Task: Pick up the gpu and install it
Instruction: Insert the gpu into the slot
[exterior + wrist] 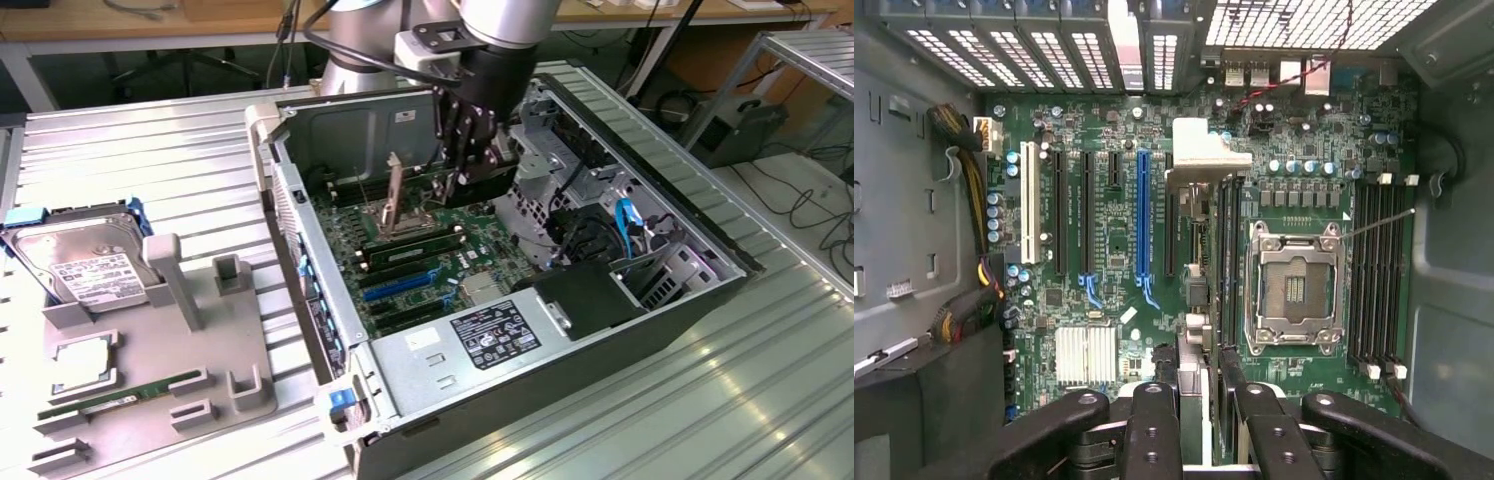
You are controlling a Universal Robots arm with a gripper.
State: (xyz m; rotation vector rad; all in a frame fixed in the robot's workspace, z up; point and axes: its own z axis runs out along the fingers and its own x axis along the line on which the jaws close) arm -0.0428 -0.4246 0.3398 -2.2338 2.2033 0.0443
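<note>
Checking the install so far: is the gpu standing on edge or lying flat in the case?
On edge. The gpu stands upright over the motherboard, bracket end toward the case's rear wall, with the gripper holding it; whether it is fully seated cannot be told.

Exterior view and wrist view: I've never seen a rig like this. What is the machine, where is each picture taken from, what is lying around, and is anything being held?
The machine is a robot arm whose jaws do the grasping. The exterior view comes from a camera off the arm. It shows the arm reaching down into an open computer case that lies on its side on a ribbed metal table.

The wrist view comes from a camera on the arm, looking past the jaws at the green motherboard and its empty processor socket.

The jaws appear shut on the gpu, a thin card seen edge-on, just above the board. Whether it is seated in a slot cannot be told.

On the exterior view's left, a grey holder carries a hard drive and a green memory stick.
</note>
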